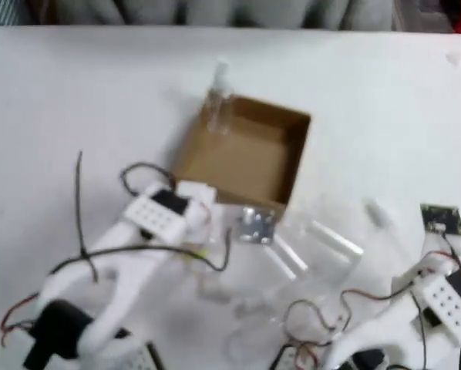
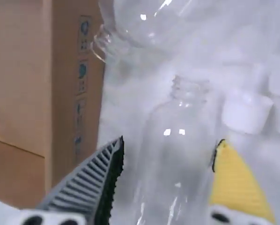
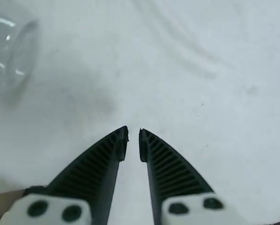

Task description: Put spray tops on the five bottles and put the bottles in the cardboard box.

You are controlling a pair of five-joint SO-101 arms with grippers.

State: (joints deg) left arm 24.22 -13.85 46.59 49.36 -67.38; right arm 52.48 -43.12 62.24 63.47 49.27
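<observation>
Your left hand stands wide, with a bare bottle between its jaws. The bottle sits just beside the near wall of the box. A gap shows on the grey side, while the yellow finger lies right at the bottle's wall. I judge that you straddle it rather than grip it.

The relation that matters is the bottle's long axis. It runs straight out from your hand, base toward the wrist and open neck pointing away. Closing the jaws should therefore take it across the body, not the neck. That leaves the mouth free for a spray top.

A second bottle lies crosswise just beyond that neck, its mouth turned toward the box. Pushing further forward would likely knock it. White caps sit near the shoulder on the yellow finger's side.

Your right hand is narrow, its jaws almost together and holding nothing. It hangs over bare table, well apart from the box. A lying bottle rests off to one side of it. The left arm is plainly the nearer one, so the right is free to fetch a top.

One topped bottle stands at the box's far left corner. I cannot tell whether it is inside. Most of the task looks undone.
</observation>
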